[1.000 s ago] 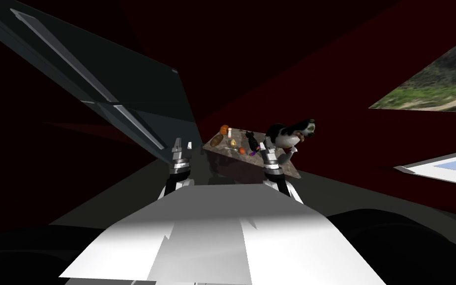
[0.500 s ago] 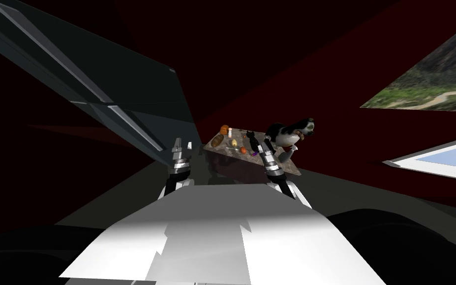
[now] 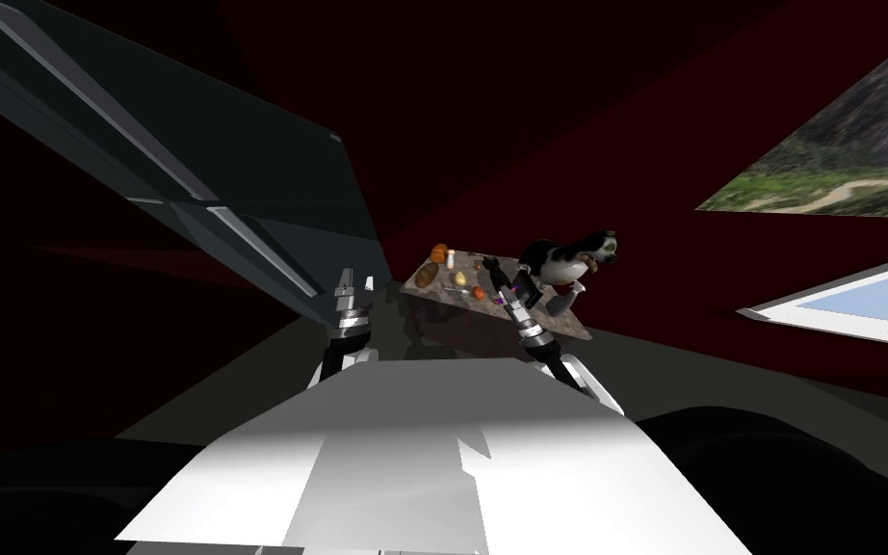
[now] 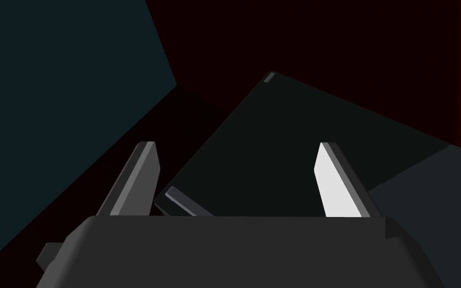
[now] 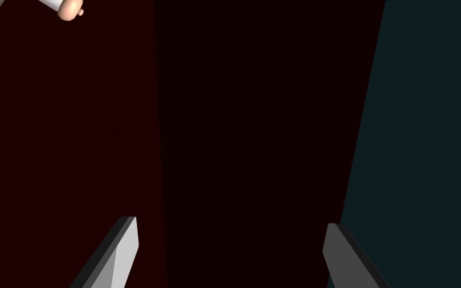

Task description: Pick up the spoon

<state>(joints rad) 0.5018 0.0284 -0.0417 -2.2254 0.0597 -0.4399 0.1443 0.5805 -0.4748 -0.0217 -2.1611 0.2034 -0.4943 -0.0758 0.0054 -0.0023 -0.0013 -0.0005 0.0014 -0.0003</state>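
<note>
Fingers (image 5: 122, 250) of right gripper (image 3: 505, 286) spread wide, empty, over table (image 3: 567, 324) near-right part; left gripper (image 3: 353, 286) also wide, idle well left of table. Spoon (image 3: 457, 289) likely pale sliver mid-table between bread (image 3: 426, 276) and orange (image 3: 478, 292); too small to confirm. Step: shift right gripper left, tilt down, straddle handle crosswise. Clutter tight: purple item (image 3: 497, 301) just beside gripper, black-and-white animal toy (image 3: 562, 260) right. Open room above; descend vertically.

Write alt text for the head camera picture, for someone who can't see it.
The open right gripper reaches over a small table holding food, a thin spoon and a black-and-white animal toy. The left gripper hangs open beside a dark cabinet.
</note>
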